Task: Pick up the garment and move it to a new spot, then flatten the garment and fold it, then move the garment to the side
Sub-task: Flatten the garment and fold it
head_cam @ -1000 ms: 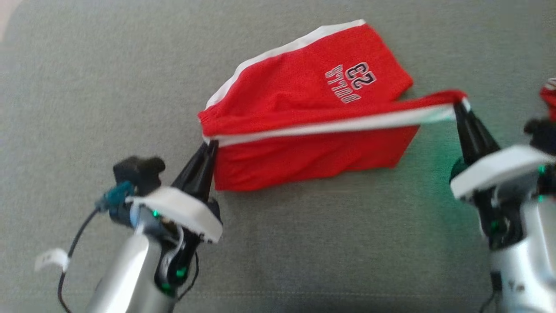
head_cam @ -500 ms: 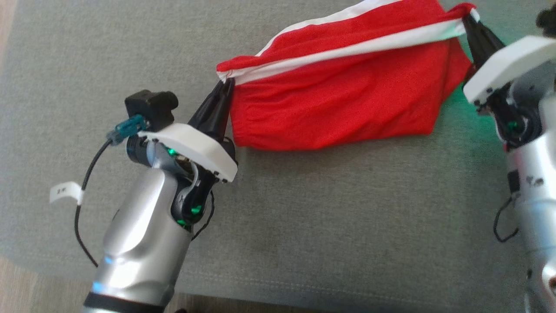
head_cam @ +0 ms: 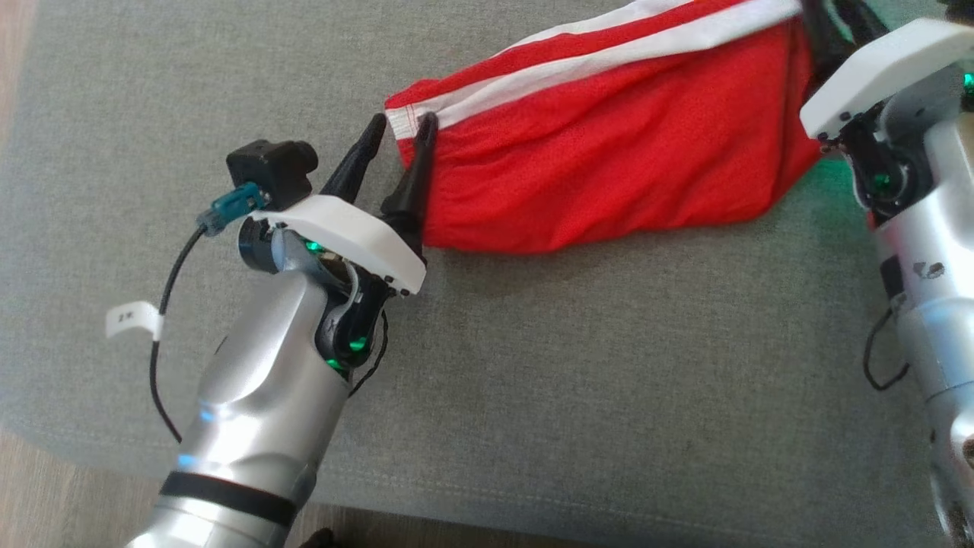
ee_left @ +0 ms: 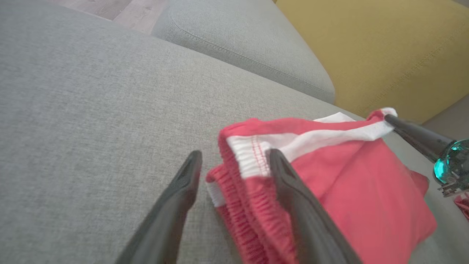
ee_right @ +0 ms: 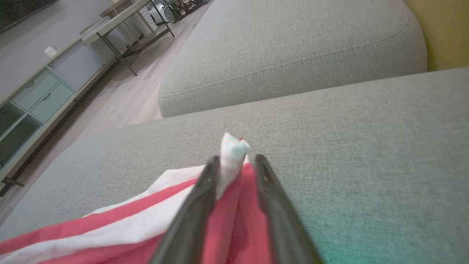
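The garment [head_cam: 609, 152], red shorts with white side stripes, lies bunched on the grey sofa cushion [head_cam: 533, 380] at the upper middle and right of the head view. My left gripper [head_cam: 402, 122] is open, its fingers standing either side of the waistband corner [ee_left: 249, 161], which rests loose between them. My right gripper [head_cam: 833, 19] is at the top right edge by the far corner. In the right wrist view its jaws [ee_right: 238, 159] stand apart, open, with the white-striped corner [ee_right: 232, 150] sticking up between them. The lettering is hidden.
A second grey cushion [ee_right: 293, 47] and a yellow cushion [ee_left: 384, 47] lie beyond the garment. The cushion's front edge and wooden floor [head_cam: 23, 487] are at the lower left. A low cabinet [ee_right: 36, 95] and a table stand across the room.
Both grippers were shut on the garment's corners and holding it stretched; now both have opened and let go. The garment has sagged onto the cushion. The head camera shifted.
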